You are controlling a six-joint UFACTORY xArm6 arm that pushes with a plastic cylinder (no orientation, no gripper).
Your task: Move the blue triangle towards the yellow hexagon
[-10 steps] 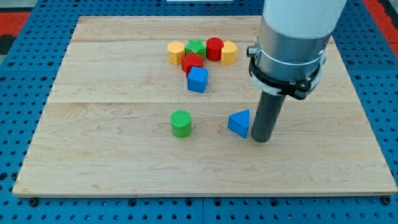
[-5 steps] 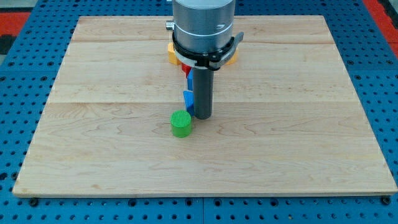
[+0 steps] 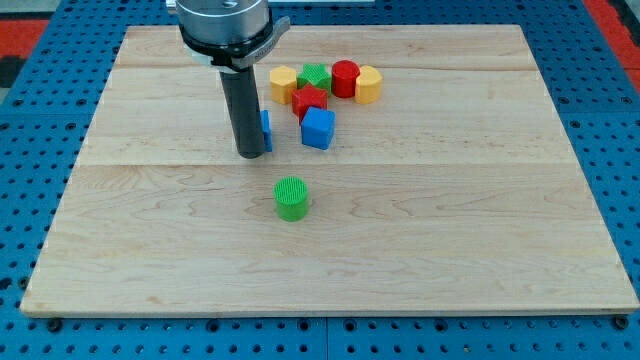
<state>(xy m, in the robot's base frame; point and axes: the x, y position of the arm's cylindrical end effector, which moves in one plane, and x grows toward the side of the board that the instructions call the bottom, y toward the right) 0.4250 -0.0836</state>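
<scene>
my tip [image 3: 251,154] is a plain rod w/ nothing to open or pinch; it only pushes. the blue triangle [image 3: 266,131] peeks out just right of my tip, mostly hidden, touching it i think. the yellow hexagon [image 3: 283,83] sits up and a bit right of my tip. best way: get under the triangle, then push up slow and straight, w/o bumping the blue cube [image 3: 318,128] or red block [image 3: 309,100].

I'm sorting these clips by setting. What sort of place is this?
Most likely a robotics lab bench set up for block-pushing trials. A pale wooden board lies on a blue perforated table, small coloured blocks such as the green cylinder sit on it, and my tip rests on the board beside a mostly hidden blue block.
</scene>
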